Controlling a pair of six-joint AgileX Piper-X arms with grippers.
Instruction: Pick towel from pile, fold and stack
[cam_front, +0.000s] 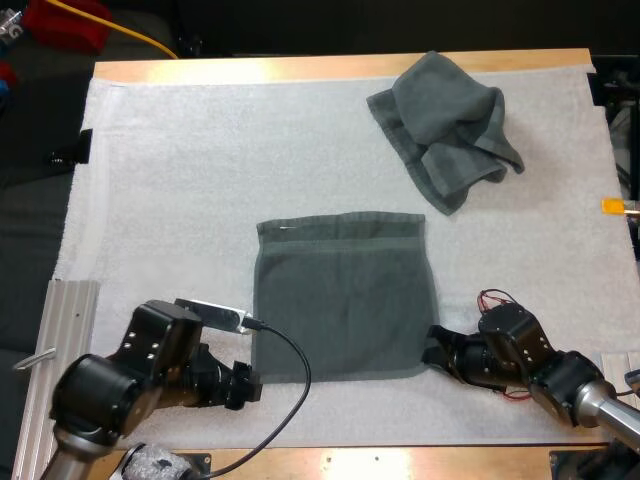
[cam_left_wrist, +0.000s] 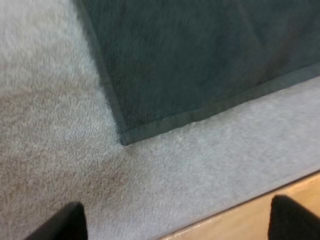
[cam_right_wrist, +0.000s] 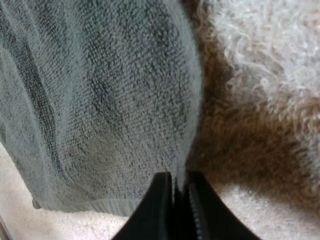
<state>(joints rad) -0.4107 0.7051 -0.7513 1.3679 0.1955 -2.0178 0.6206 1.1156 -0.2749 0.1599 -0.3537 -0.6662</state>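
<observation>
A dark grey-green towel (cam_front: 340, 295) lies spread flat in the middle of the white mat (cam_front: 170, 170). A second towel (cam_front: 445, 125) sits crumpled at the far right. My left gripper (cam_front: 245, 385) hangs high by the flat towel's near left corner; in the left wrist view its fingers (cam_left_wrist: 67, 222) stand wide apart, open, with the towel corner (cam_left_wrist: 190, 60) just ahead and untouched. My right gripper (cam_front: 435, 350) is at the near right corner. There its fingertips (cam_right_wrist: 180, 182) press together on the towel's edge (cam_right_wrist: 100, 100).
A ribbed metal rail (cam_front: 65, 320) lies along the mat's left side near my left arm. The wooden table edge (cam_front: 400, 462) runs close behind both grippers. Open mat stretches between the two towels and across the far left.
</observation>
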